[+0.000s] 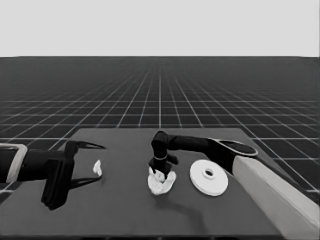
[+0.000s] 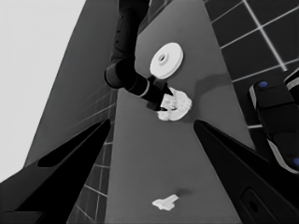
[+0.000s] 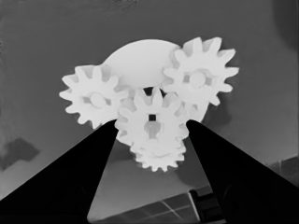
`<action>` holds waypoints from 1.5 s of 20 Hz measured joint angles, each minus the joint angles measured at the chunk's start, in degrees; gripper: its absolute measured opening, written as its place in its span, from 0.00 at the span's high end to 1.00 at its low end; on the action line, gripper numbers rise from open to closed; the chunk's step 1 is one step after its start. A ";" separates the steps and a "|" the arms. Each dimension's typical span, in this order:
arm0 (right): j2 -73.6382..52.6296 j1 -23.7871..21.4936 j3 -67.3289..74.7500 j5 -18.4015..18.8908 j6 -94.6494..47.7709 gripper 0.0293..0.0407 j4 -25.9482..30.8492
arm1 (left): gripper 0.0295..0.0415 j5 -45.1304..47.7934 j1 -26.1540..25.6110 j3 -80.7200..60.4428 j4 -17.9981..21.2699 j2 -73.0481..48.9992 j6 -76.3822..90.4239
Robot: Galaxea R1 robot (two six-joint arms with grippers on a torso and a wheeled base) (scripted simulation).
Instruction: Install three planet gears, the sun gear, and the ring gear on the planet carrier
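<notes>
The smaller round part [image 1: 169, 183] lies mid-table with toothed gears on it. In the right wrist view its bare top [image 3: 140, 58] shows behind a planet gear [image 3: 96, 100], a second [image 3: 201, 77] and a third [image 3: 159, 158] around the middle. My right gripper [image 1: 159, 172] stands right over them, shut on the sun gear [image 3: 152, 122] at the centre, a finger against each side. The larger round part [image 1: 208, 177] lies apart, just to the right. My left gripper [image 1: 92, 162] waits open over the table's left end.
A thin white piece [image 1: 97, 167] lies on the table between the left gripper's open fingers, not held. The right arm's pale grey part [image 1: 270, 195] fills the lower right. Dark machinery with blue lights [image 2: 275, 121] shows past the table's edge.
</notes>
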State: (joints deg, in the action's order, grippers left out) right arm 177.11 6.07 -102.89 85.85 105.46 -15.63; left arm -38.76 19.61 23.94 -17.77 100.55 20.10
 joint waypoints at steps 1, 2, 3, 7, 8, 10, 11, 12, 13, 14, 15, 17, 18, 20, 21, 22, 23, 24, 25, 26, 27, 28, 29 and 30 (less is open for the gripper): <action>0.00 0.00 0.00 0.00 0.60 0.86 0.00 | 0.25 0.00 0.00 0.00 0.00 0.00 0.00; 0.00 0.00 0.00 0.00 1.20 0.86 0.00 | 0.25 0.00 0.00 0.00 0.00 0.00 0.00; 0.00 0.00 0.00 0.00 1.80 0.86 0.00 | 0.25 0.00 0.00 0.00 0.00 0.00 0.00; 0.00 0.00 0.00 0.00 4.20 0.86 0.00 | 0.25 0.00 0.00 0.00 0.00 0.00 0.00; 0.00 0.00 0.00 0.00 4.80 0.86 0.00 | 0.25 0.00 0.00 0.00 0.00 0.00 0.00; 0.00 0.00 0.00 0.00 6.00 0.86 0.00 | 0.25 0.00 0.00 0.00 0.00 0.00 0.00; 0.00 0.00 0.00 0.00 6.60 0.86 0.00 | 0.25 0.00 0.00 0.00 0.00 0.00 0.00; 0.00 0.00 0.00 0.00 7.20 0.86 0.00 | 0.25 0.00 0.00 0.00 0.00 0.00 0.00; 0.00 0.00 0.00 0.00 7.80 0.85 0.00 | 0.25 0.00 0.00 0.00 0.00 0.00 0.00; 0.00 0.00 0.00 0.00 8.40 0.86 0.00 | 0.25 0.00 0.00 0.00 0.00 0.00 0.00; 0.00 0.00 0.00 0.00 9.00 0.86 0.00 | 0.25 0.00 0.00 0.00 0.00 0.00 0.00; 0.00 0.00 0.00 0.00 10.20 0.86 0.00 | 0.25 0.00 0.00 0.00 0.00 0.00 0.00; 0.00 0.00 0.00 0.00 10.80 0.86 0.00 | 0.25 0.00 0.00 0.00 0.00 0.00 0.00; 0.00 0.00 0.00 0.00 12.00 0.86 0.00 | 0.25 0.00 0.00 0.00 0.00 0.00 0.00; 0.00 0.00 0.00 0.00 12.60 0.86 0.00 | 0.25 0.00 0.00 0.00 0.00 0.00 0.00; 0.00 0.00 0.00 0.00 13.20 0.86 0.00 | 0.25 0.00 0.00 0.00 0.00 0.00 0.00; 0.00 0.00 0.00 0.00 13.80 0.86 0.00 | 0.25 0.00 0.00 0.00 0.00 0.00 0.00; 0.00 0.00 0.00 0.00 14.40 0.86 0.00 | 0.25 0.00 0.00 0.00 0.00 0.00 0.00; 0.00 0.00 0.00 0.00 15.00 0.86 0.00 | 0.25 0.00 0.00 0.00 0.00 0.00 0.00; 0.00 0.00 0.00 0.00 15.60 0.86 0.00 | 0.25 0.00 0.00 0.00 0.00 0.00 0.00; 0.00 0.00 0.00 0.00 16.20 0.86 0.00 | 0.25 0.00 0.00 0.00 0.00 0.00 0.00; 0.00 0.00 0.00 0.00 16.80 0.86 0.00 | 0.25 0.00 0.00 0.00 0.00 0.00 0.00; 0.00 0.00 0.00 0.00 17.40 0.86 0.00 | 0.25 0.00 0.00 0.00 0.00 0.00 0.00; 0.00 0.00 0.00 0.00 18.00 0.86 0.00 | 0.25 0.00 0.00 0.00 0.00 0.00 0.00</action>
State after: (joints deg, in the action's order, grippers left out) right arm 177.11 6.07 -102.89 85.85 123.46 -15.63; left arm -38.76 19.61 23.94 -17.77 100.55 20.10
